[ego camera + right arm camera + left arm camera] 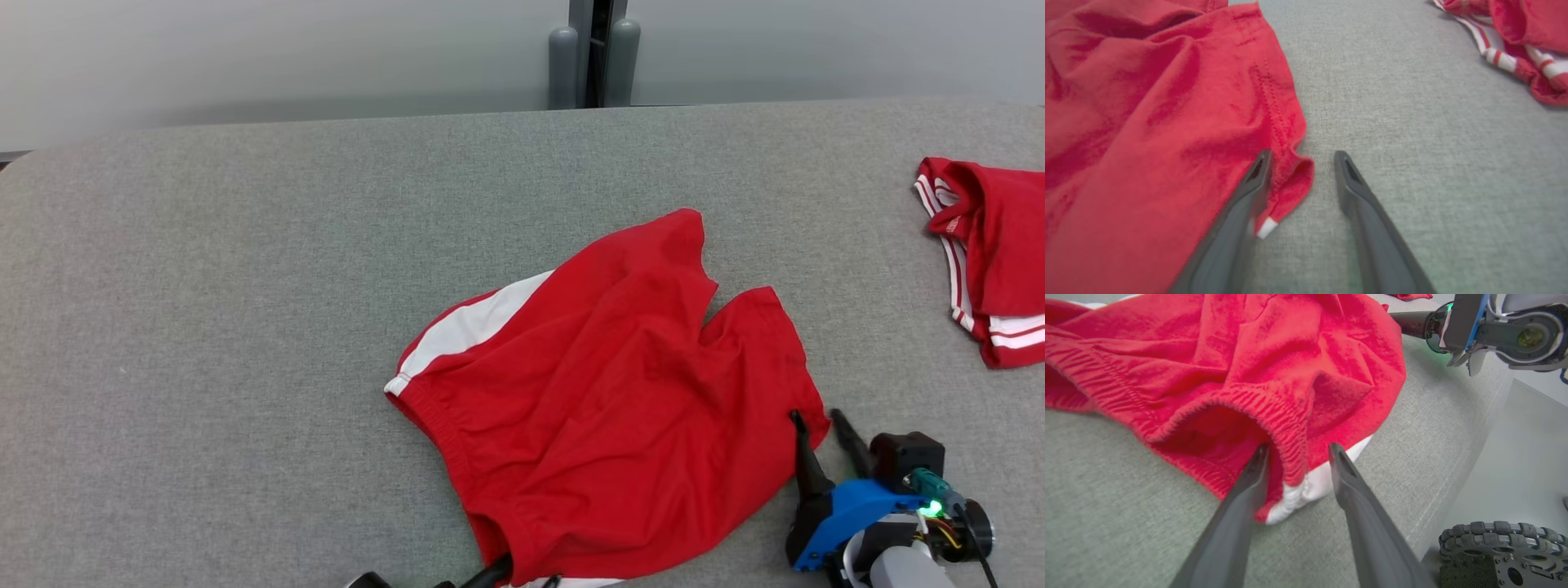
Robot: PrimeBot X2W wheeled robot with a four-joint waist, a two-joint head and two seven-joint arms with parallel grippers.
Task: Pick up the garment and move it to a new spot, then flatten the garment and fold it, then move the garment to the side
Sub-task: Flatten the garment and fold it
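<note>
1. My left pincer (1298, 451) is at the near edge of the grey cloth-covered table (245, 286). Its fingers are spread and grip nothing. They straddle the elastic waistband (1286, 424) of the red shorts (604, 392): the left finger reaches into the waist opening and the right finger lies outside it, beside the white trim.
2. The red shorts lie crumpled at the middle of the table. The waistband faces the near left and both legs point to the far right. A white side panel (473, 322) runs along the left edge.
3. My right pincer (816, 418) is at the near right corner of the shorts. Its fingers are spread and grip nothing. The left finger is over the red cloth, the right finger is over bare table, and the hem corner lies between them.
4. A second red garment (996, 261) with white stripes lies at the table's right edge, well apart from the shorts.
</note>
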